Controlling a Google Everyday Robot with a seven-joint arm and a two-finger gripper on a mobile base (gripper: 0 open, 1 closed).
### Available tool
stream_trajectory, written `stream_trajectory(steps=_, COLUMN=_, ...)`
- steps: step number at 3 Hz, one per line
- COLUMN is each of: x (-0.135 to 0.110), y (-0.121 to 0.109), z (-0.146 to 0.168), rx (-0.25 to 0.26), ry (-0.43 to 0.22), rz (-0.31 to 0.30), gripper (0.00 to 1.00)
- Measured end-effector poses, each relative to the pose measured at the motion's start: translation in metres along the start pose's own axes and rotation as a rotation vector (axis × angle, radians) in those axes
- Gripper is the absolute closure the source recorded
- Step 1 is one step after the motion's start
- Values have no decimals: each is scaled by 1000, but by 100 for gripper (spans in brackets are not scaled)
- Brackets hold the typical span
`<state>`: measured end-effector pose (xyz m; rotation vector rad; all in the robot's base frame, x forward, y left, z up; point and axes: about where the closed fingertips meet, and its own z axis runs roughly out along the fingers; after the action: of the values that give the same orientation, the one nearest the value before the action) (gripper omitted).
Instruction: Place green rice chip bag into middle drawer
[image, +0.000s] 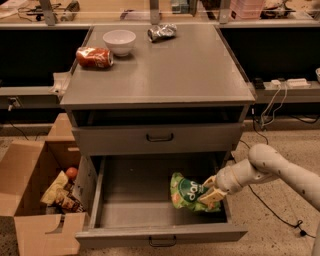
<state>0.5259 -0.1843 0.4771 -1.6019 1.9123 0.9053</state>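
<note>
The green rice chip bag (188, 191) is bright green with a dark round logo. It is inside the open middle drawer (160, 233), at the right side, low over the drawer floor. My gripper (210, 194) reaches in from the right over the drawer's side wall and is shut on the bag's right edge. The arm (270, 167) stretches off to the right. The drawer above (159, 136) is shut.
On the cabinet top (170, 70) are a white bowl (119, 41), a red-orange can (94, 57) on its side and a crumpled silver foil bag (162, 32). An open cardboard box (37, 192) with snacks stands at the left. Cables lie on the floor at the right.
</note>
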Motion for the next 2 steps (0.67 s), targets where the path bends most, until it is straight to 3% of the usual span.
stream_trajectory(steps=2, x=-2, y=-6, z=33, rx=-64, ry=-18, rz=-34, gripper=100)
